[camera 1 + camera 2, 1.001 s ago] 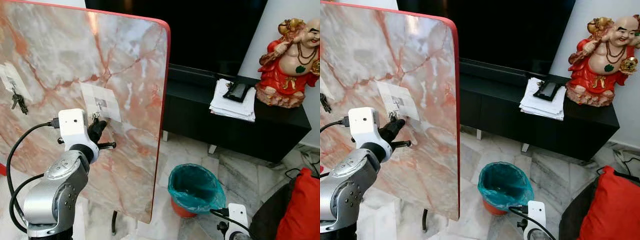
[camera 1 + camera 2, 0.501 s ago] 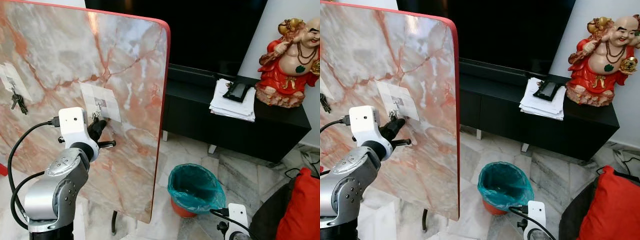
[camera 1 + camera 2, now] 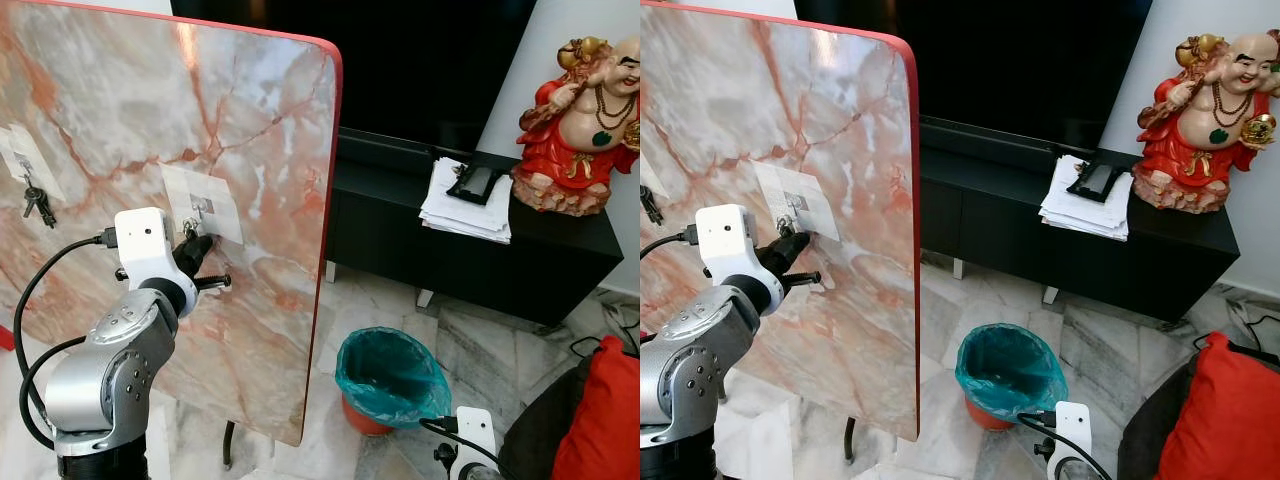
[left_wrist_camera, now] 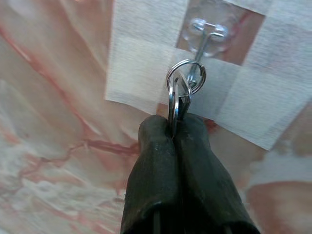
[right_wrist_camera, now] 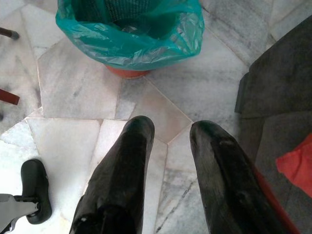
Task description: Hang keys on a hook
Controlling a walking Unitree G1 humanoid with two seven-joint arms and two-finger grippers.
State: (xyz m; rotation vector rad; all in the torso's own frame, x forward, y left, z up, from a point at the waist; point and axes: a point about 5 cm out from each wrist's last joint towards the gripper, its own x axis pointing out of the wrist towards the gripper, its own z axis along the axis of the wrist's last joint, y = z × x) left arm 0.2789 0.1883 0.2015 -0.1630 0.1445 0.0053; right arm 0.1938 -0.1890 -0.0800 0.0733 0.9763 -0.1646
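The marble panel [image 3: 200, 150] blocks travel directly behind the hook [image 4: 207, 39], and the key ring [image 4: 185, 80] occupies the hook's front. Right of the panel's red edge, open floor [image 3: 480, 340] runs to the bin [image 3: 390, 378].

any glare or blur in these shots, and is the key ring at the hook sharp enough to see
Left wrist view: key ring and clear hook are sharp; the left gripper pinching the ring is slightly soft. Left eye view: pale glare on the marble board, no motion blur. Right wrist view: evenly lit floor, crisp.

silver arm [image 3: 110, 375], black-fingered hand [image 4: 174, 130]
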